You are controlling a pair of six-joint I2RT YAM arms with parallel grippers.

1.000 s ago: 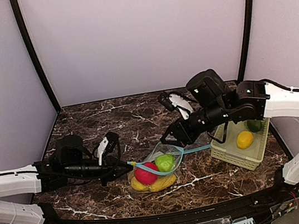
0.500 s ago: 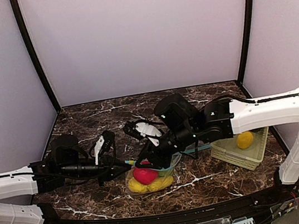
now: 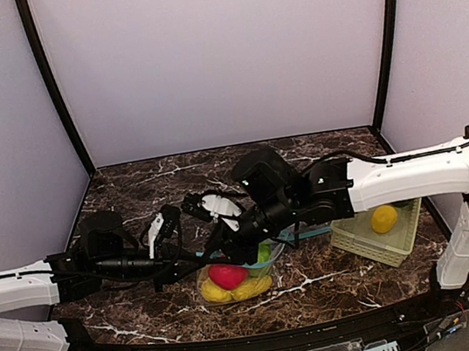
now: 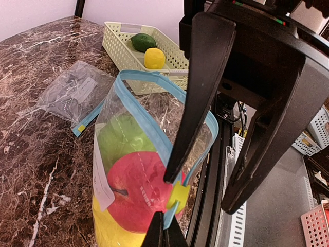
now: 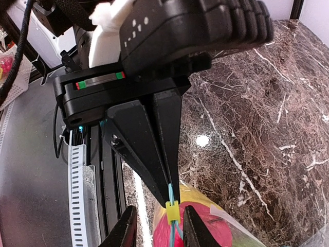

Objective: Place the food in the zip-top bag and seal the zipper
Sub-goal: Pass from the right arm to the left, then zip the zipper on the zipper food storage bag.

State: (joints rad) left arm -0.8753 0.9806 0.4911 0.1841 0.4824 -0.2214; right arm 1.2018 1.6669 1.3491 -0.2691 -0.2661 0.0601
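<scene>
A clear zip-top bag (image 3: pixel 247 272) with a blue zipper lies at the table's front middle. It holds the red ball (image 3: pixel 225 275), the light green ball (image 3: pixel 264 251) and yellow pieces (image 3: pixel 234 292). My left gripper (image 4: pixel 164 234) is shut on the zipper's end strip, just below the yellow slider (image 4: pixel 178 196). My right gripper (image 5: pixel 160 229) is open, with its fingers on either side of the slider (image 5: pixel 172 211) and a small gap on each side. One yellow piece (image 3: pixel 384 218) and the dark green piece (image 4: pixel 143 41) lie in the basket (image 3: pixel 365 249).
The pale green slatted basket stands at the right of the table. A second, empty clear bag (image 4: pixel 77 92) lies flat between the basket and the filled bag. The two grippers (image 3: pixel 192 258) (image 3: pixel 219 247) sit very close together at the bag's left end.
My right arm has swung left from beside the basket to the bag's left end and now straddles the slider. My left gripper has kept its hold and barely moved.
</scene>
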